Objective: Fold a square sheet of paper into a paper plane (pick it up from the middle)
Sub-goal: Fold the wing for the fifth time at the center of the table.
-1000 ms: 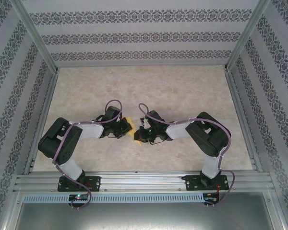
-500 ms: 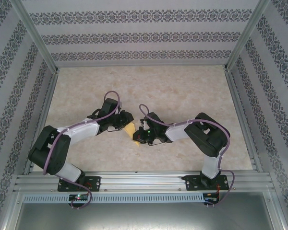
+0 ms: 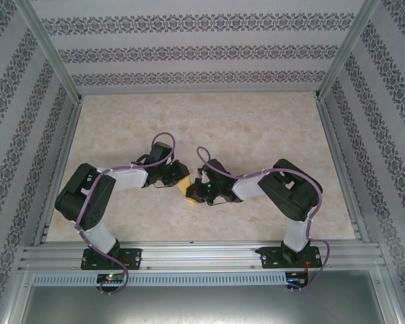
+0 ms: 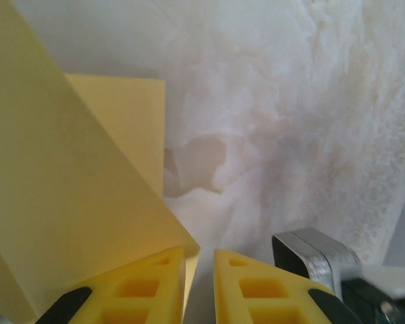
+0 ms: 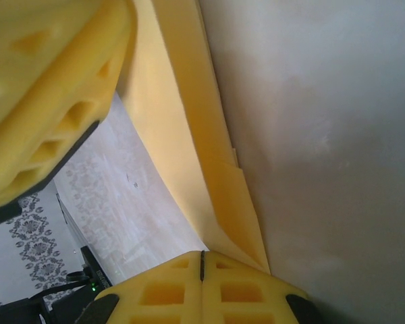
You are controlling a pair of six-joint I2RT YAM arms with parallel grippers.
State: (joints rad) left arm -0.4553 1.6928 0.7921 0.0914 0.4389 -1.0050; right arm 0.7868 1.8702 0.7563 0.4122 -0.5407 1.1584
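1. Top external: looking down on the marbled table (image 3: pixel 256 128), with both arms reaching in toward its middle. Catching the left gripper (image 3: pixel 177 177) at 10 o'clock of the yellow sheet of paper (image 3: pixel 183 182) and the right gripper (image 3: pixel 194 191) at 4 o'clock of it, both crowding the sheet from opposite sides. Showing just a small yellow patch of the sheet between the two black wrists, near the table's centre. Too far off here for telling how the jaws are standing.

2. Left wrist: peering past the left gripper (image 4: pixel 199 253), its yellow fingers standing slightly apart with pale table (image 4: pixel 290 101) showing through the narrow gap. Not clamping anything. Finding the sheet of paper (image 4: pixel 74 202) folded and rising across the 9 o'clock half of the view, its lower corner dipping just beside the tip of the 9 o'clock finger.

3. Right wrist: closing in on the right gripper (image 5: pixel 202 256), its fingertips pressing flat together at 6 o'clock and pinching the lower end of the sheet of paper (image 5: pixel 189 135). Following the folded sheet running up toward 12 o'clock, off the table (image 5: pixel 324 169). Framing one yellow finger (image 5: pixel 47 88) of the left gripper at 10 o'clock, close beside the sheet.
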